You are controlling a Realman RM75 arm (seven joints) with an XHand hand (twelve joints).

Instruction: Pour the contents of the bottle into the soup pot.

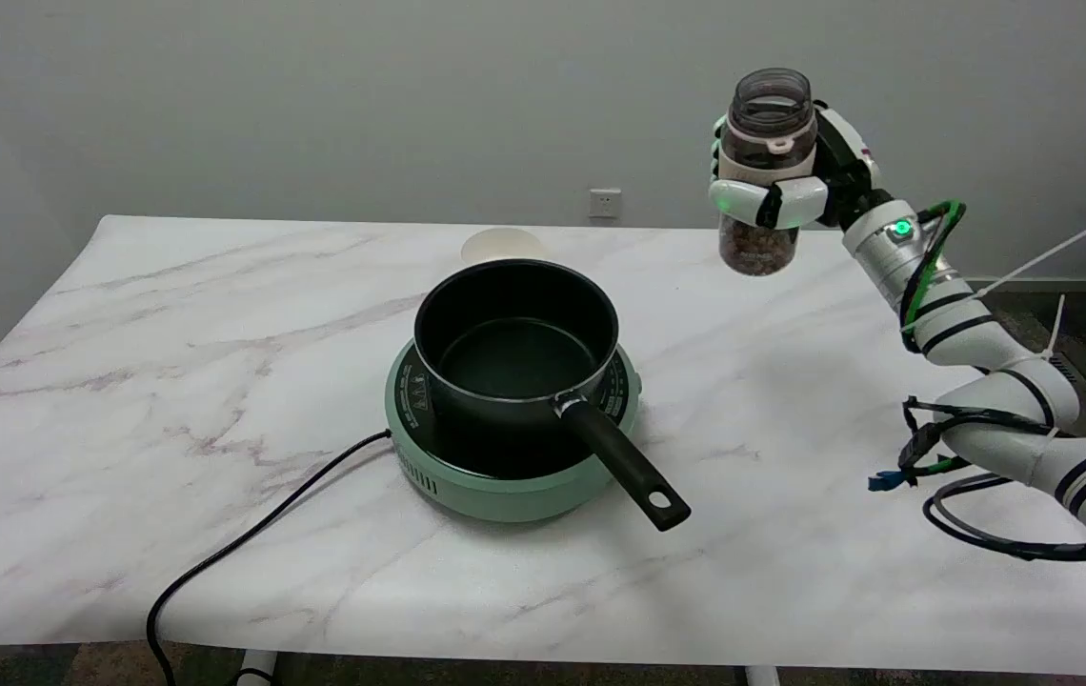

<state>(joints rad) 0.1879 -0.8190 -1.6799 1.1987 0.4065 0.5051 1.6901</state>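
In the head view, we are holding the bottle (764, 171) upright in our right robot hand (781, 191), the fingers wrapping around its middle and closed on it, well above the worktop (124, 400) and off to the right of the soup pot (516, 345). The bottle's mouth is looking open at the top, and brownish pieces are filling its lower part. The soup pot is sitting empty on a green cooker (512, 448), its black handle (624, 464) pointing toward the near right, with the cooker's cord (248, 543) trailing off the near edge. A pale round object (503, 246) is showing just behind the pot. We are judging the main risk to be tipping too early: with the bottle well apart from the pot, the contents would be scattering over the marble. Tilting quickly could be sending pieces over the far rim, and a loose wrap around the smooth wall could be letting the bottle slide as it inverts. Coming in low, we could be clipping the rim and shifting the pot on the cooker.
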